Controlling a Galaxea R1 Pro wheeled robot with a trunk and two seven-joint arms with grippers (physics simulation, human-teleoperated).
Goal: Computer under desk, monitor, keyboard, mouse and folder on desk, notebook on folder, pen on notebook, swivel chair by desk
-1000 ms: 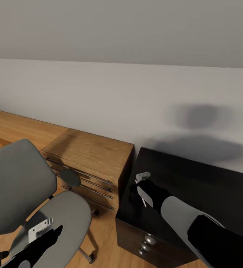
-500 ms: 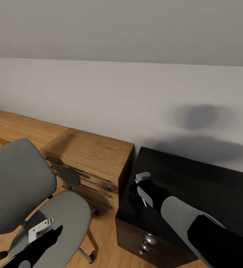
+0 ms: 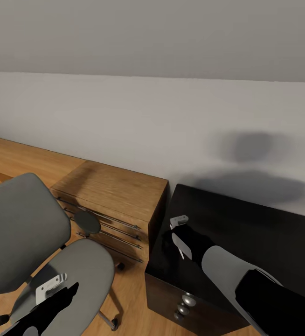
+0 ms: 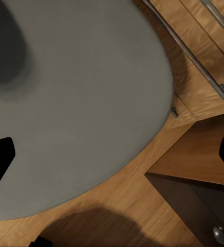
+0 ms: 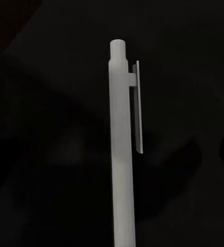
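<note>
- Right gripper (image 3: 178,233): open over the pen (image 5: 121,154), a pale grey stick with a clip, lying on the desk's (image 3: 246,228) glossy black tabletop.
- Left gripper (image 3: 54,291): released, jaws wide apart, above the swivel chair's (image 3: 78,270) grey seat.
- Wooden drawer unit (image 3: 115,196): between chair and desk.
</note>
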